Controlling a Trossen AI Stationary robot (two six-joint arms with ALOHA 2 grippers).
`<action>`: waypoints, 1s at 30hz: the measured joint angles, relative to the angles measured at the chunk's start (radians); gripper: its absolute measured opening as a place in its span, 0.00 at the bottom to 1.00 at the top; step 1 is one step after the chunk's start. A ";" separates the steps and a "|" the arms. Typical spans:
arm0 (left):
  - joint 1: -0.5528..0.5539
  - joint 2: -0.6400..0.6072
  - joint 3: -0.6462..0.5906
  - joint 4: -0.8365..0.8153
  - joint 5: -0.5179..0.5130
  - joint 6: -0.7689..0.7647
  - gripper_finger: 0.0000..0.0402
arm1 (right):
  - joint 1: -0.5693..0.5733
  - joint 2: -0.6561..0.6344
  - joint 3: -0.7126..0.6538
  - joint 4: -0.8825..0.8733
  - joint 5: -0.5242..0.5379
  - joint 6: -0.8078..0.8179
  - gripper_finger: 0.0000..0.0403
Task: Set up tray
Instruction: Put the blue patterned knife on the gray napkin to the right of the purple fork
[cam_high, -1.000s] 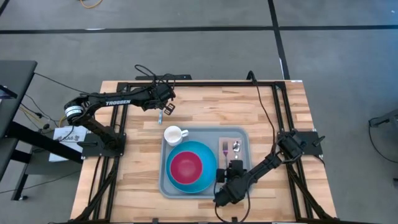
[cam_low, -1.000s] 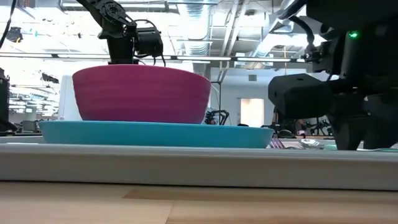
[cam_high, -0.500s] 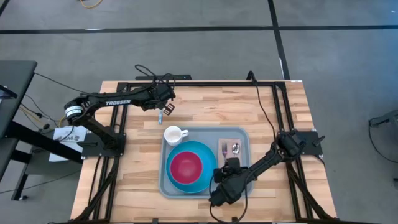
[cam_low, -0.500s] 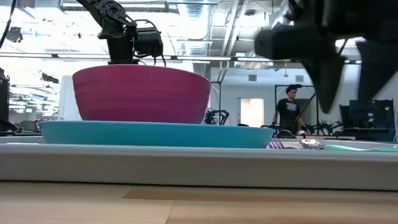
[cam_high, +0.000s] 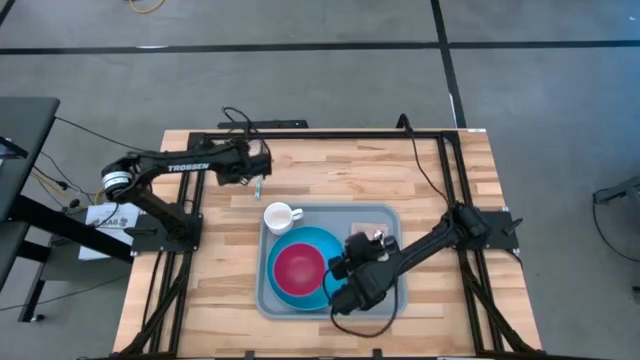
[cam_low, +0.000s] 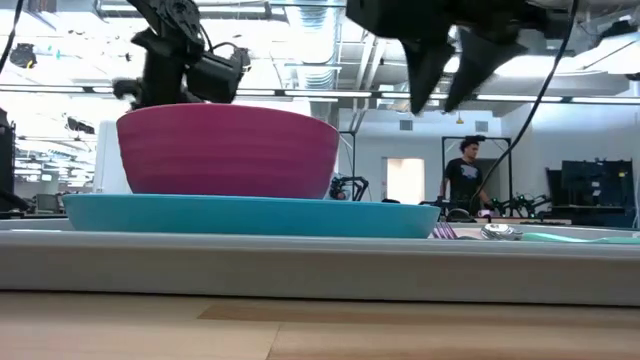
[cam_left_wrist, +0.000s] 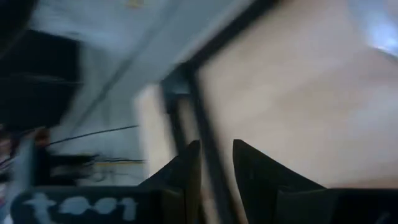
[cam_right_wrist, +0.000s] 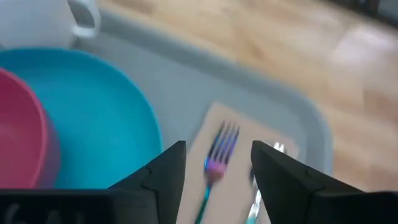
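Above the tray, right fingers spread; TROSSEN-marked left arm's fingers slightly parted.

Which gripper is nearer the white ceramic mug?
Left. The left gripper is just beyond the white ceramic mug, off the tray; the right gripper is over the tray's middle, farther off.

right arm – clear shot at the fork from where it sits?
Probably yes. The right gripper hangs open above the tray, and the fork lies uncovered between its fingers' line of sight, spoon beside it.
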 joint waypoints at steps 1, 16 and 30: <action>-0.015 -0.009 0.000 -0.066 -0.048 -0.076 0.20 | -0.008 -0.008 0.000 0.000 0.027 -0.030 0.42; -0.286 -0.193 -0.179 -0.154 0.120 -0.281 0.20 | -0.017 -0.287 -0.278 -0.002 0.254 -0.114 0.41; -0.298 -0.260 -0.185 0.234 0.316 -0.061 0.20 | 0.002 -0.344 -0.569 0.160 0.269 0.110 0.41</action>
